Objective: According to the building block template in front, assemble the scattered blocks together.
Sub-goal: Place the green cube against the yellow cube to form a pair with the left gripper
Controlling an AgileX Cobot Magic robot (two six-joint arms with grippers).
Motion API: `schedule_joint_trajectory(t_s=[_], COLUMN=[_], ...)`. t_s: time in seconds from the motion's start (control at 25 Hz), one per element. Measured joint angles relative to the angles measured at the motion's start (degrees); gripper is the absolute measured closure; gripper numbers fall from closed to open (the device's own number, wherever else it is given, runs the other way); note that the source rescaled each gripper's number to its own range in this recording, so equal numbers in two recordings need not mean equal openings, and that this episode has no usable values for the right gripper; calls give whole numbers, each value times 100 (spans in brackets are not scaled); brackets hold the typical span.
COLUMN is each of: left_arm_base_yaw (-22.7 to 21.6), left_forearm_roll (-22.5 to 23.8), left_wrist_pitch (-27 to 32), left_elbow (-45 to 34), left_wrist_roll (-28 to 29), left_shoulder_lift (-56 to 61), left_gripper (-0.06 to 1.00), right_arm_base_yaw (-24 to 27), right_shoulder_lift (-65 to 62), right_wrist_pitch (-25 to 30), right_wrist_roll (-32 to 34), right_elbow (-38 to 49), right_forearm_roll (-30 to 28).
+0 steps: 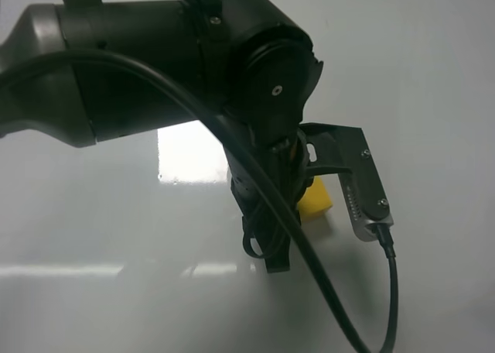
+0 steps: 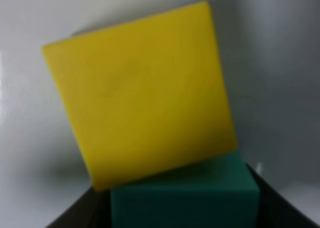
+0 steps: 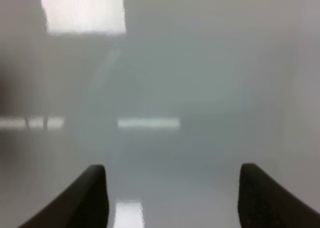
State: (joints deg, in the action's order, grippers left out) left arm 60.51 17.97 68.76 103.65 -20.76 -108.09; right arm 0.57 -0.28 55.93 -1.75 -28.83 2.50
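In the left wrist view my left gripper (image 2: 185,208) is shut on the teal-green cube (image 2: 185,198), which sits between the dark fingers (image 2: 75,215). The yellow cube (image 2: 142,90) lies just beyond it, tilted, with its near edge touching the teal-green cube. In the exterior high view the left arm (image 1: 193,59) covers most of the scene; only a corner of the yellow cube (image 1: 317,200) shows beside it, and the teal-green cube is hidden. My right gripper (image 3: 172,193) is open and empty over bare white table. The two-cube template is out of view.
The white glossy table (image 1: 433,97) reflects ceiling lights (image 1: 189,155). The left arm's cable (image 1: 390,291) hangs down toward the front. The wrist camera bracket (image 1: 363,190) sticks out to the right of the yellow cube.
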Motion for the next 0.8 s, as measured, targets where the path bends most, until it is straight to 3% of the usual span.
schedule_joint_trajectory(t_s=[0.48,0.8], left_arm_base_yaw=[-57,-57], left_forearm_roll=[-90,-96], left_wrist_pitch=[-74,-102], left_elbow=[7,7], left_wrist_roll=[901,1016], left_shoulder_lift=[6,6], left_gripper=[93,93], right_arm_base_yaw=[0,0], right_shoulder_lift=[0,0], right_wrist_pitch=[0,0], right_wrist_roll=[0,0], right_elbow=[0,0], right_forearm_roll=[0,0])
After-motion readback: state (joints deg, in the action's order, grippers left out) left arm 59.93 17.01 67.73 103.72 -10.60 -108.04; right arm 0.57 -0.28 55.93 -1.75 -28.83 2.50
